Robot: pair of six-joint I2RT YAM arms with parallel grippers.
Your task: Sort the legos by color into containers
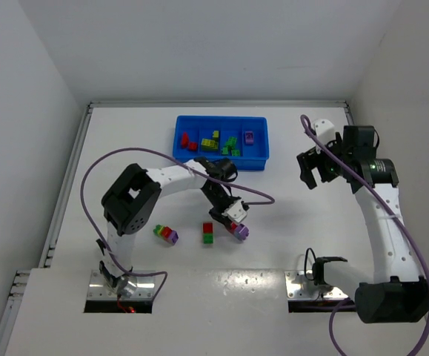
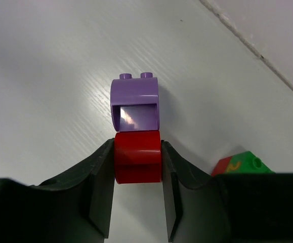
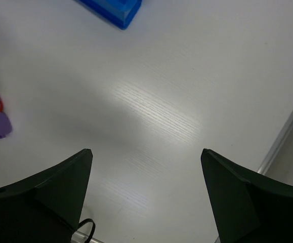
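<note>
**Claw on the left clenching a red-and-purple pair**

Left claw [image 2: 137,162] is squeezing its 2 black fingers [image 2: 101,192] against the sides of a red brick [image 2: 137,163], which is filling the gap between them. A purple brick [image 2: 134,104] is sitting stuck to the red one's far end, past the fingertips, and is showing 2 studs on its far edge. The pair is lying low over the white tabletop [image 1: 125,133], near its middle; whether it is touching the surface cannot be told.

Just beside the pair, toward the left arm's base, a red-and-green stack [image 1: 207,233] is standing on the tabletop. A multicolour stack [image 1: 166,234] is lying further left, apart from it.

The blue tray [image 1: 181,141] is sitting at the far side, well apart from the loose stacks. Its 4 compartments are holding, from left to right, red bricks [image 1: 188,141], yellow and green bricks [image 1: 211,139], green bricks [image 1: 231,145] and a lone purple piece [image 1: 249,136].

Right claw [image 3: 146,152] is hanging spread wide and gripping nothing, over bare tabletop to the right of the tray.
</note>
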